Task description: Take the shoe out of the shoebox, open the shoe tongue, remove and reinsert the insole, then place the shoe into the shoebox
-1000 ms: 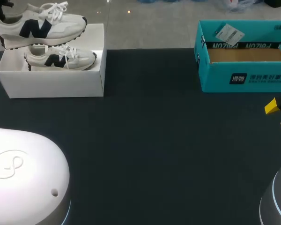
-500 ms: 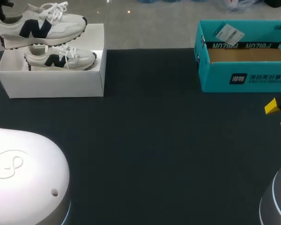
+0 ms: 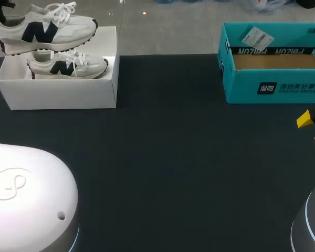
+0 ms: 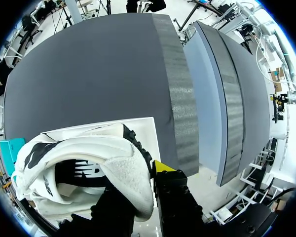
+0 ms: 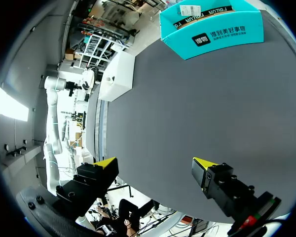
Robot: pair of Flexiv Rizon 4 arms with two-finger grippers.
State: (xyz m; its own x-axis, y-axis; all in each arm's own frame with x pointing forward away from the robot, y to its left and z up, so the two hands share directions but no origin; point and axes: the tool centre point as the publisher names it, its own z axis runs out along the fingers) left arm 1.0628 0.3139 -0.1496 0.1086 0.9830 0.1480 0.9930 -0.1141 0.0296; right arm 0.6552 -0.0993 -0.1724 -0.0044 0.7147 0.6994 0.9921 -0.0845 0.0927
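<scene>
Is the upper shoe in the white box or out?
Out: the upper shoe hangs above the white box, heel between the left jaws.

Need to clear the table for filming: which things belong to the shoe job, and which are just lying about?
Job: shoe held by left gripper; white shoebox; second shoe resting in the shoebox.
Lying about: teal box with its tag.

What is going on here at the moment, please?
The left gripper holds a shoe by its heel, raised above the white shoebox. A second shoe lies inside that box. The right gripper is open and empty, near the teal box.
</scene>
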